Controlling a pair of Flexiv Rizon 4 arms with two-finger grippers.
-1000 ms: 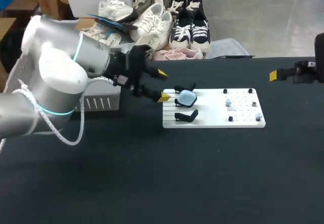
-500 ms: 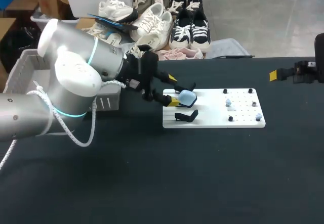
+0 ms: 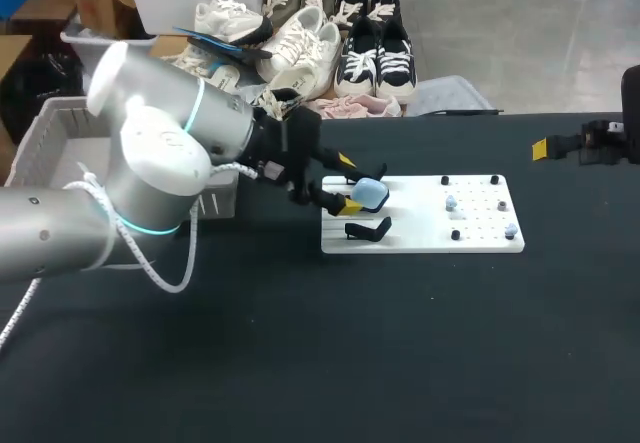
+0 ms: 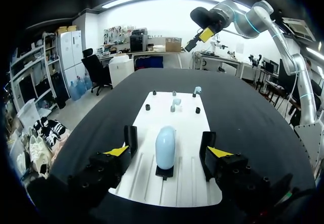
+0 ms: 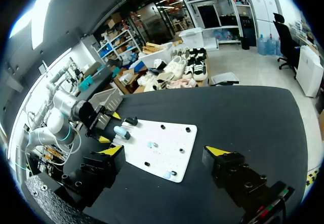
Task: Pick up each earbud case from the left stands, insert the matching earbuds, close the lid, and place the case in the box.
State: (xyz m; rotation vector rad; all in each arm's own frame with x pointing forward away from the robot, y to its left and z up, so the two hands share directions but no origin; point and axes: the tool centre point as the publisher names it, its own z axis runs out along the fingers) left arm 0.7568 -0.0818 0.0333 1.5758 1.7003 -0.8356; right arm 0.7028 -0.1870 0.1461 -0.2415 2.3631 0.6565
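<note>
Earbud case (image 4: 165, 150) stands between the left hand's (image 4: 168, 151) spread fingers.

Left tool (image 3: 346, 182) nearer, astride earbud case (image 3: 370, 194)

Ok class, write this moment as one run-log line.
left gripper: open, straddling blue earbud case, no contact | case: on stand, closed | right gripper: open, empty, away from board | phase: pre-grasp

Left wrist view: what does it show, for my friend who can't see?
The open left pincer has a pale blue rounded earbud case between its yellow-tipped fingers, not touching them. It stands on a white board on the black table.
</note>
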